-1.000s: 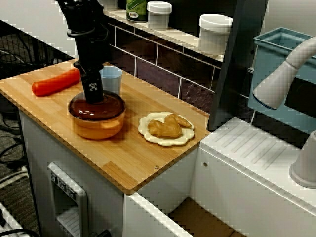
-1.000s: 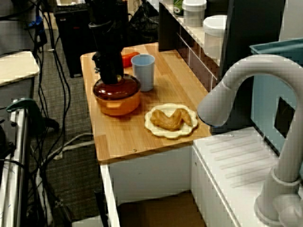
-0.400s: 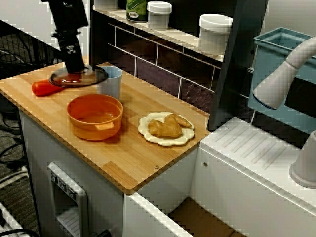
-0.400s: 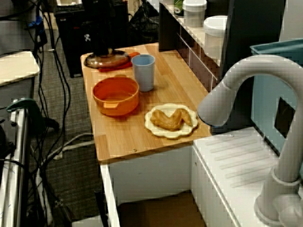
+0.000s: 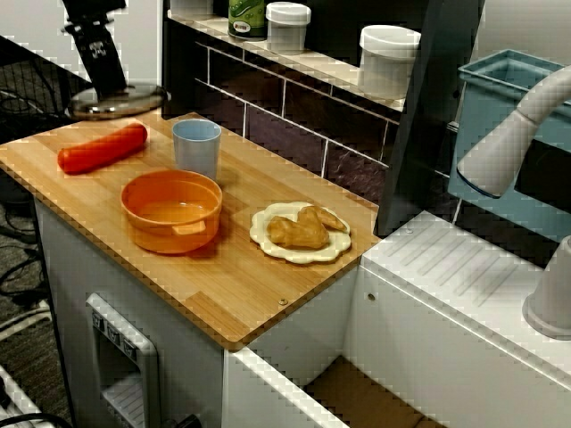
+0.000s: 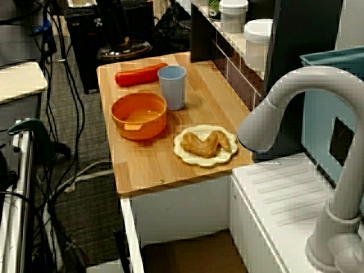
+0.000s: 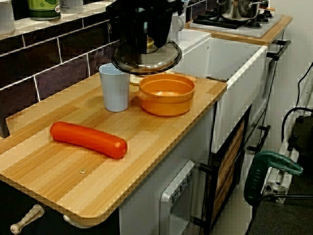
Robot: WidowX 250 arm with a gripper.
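- Lifted off the pot (image 5: 174, 234) a second ago, the lid (image 5: 119, 100) has since swung away from it. It now hangs raised by the far left corner of the surface (image 5: 241, 294), behind the sausage (image 5: 102, 148).
- Gripping the knob at the lid's centre, the hand (image 5: 109, 86) is closed on it, and the lid hangs level beneath. The fingertips themselves are lost against the hand's dark body.
- Writing: small white marks sit on the hand's side in the view facing the tiled wall, too blurred to read. On the shelf (image 5: 312, 64) stands a jar (image 5: 247, 16) with a green label, its print too small to make out.
- Uncovered and upright, the orange pot stands towards the surface's front edge. Its inside shows only bare, glossy orange.
- Just behind the pot stands a pale blue cup (image 5: 197, 150), upright and apart from the sausage. What it holds cannot be told.
- Right of the pot and apart from it lies a cream scalloped plate (image 5: 259, 234) carrying browned chicken pieces (image 5: 299, 230).
- Two white lidded tubs (image 5: 389, 58) stand further along the shelf, contents hidden.
- From the low view at the sausage end, the lid (image 7: 146, 62) shows as see-through with a metal rim. Its edge overlaps the cup's rim and the pot's back rim in the picture.
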